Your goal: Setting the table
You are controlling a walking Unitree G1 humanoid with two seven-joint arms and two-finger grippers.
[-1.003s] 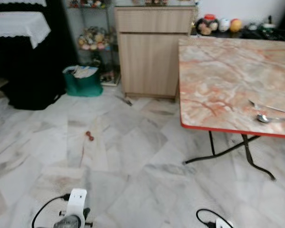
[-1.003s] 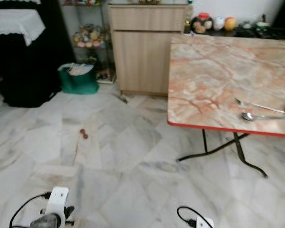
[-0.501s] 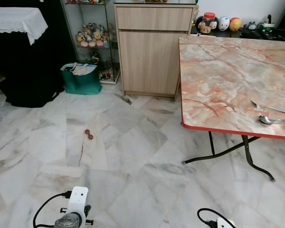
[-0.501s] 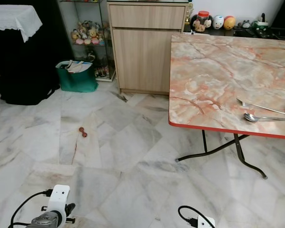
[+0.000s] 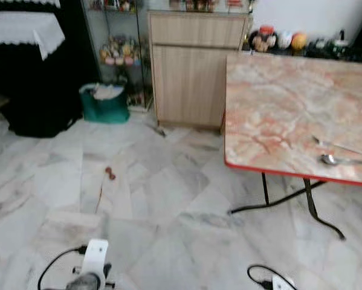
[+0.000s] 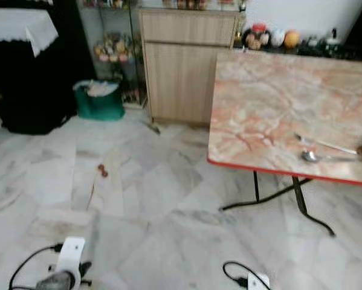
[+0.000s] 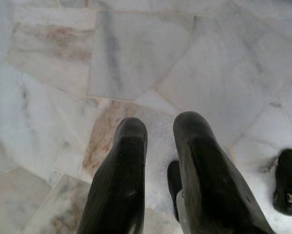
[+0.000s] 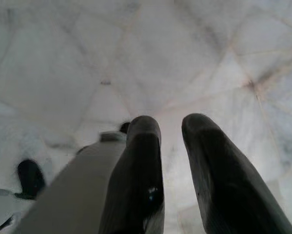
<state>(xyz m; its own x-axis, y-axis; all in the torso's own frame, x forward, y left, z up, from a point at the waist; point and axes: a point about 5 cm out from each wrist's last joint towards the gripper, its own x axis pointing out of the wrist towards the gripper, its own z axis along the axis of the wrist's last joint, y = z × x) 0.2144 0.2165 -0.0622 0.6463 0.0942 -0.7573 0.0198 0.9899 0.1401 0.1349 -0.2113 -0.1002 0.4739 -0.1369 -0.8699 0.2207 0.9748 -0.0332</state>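
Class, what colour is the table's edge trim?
Red, on the table; clearest in the right eye view.

I see a pale marble floor (image 5: 168,199) with grey veins. A wooden cabinet (image 5: 193,66) stands against the far wall, a glass shelf (image 5: 117,51) beside it. The marble-topped table (image 5: 289,115) has a red edge and black folding legs.

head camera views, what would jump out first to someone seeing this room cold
The marble-patterned table with a red edge on the right stands out first, with a spoon and a fork lying near its front edge. Behind it to the left stands a wooden cabinet, with a green bag on the pale marble floor beside it. Both grippers hang low over the floor, left gripper and right gripper, each slightly open and holding nothing.
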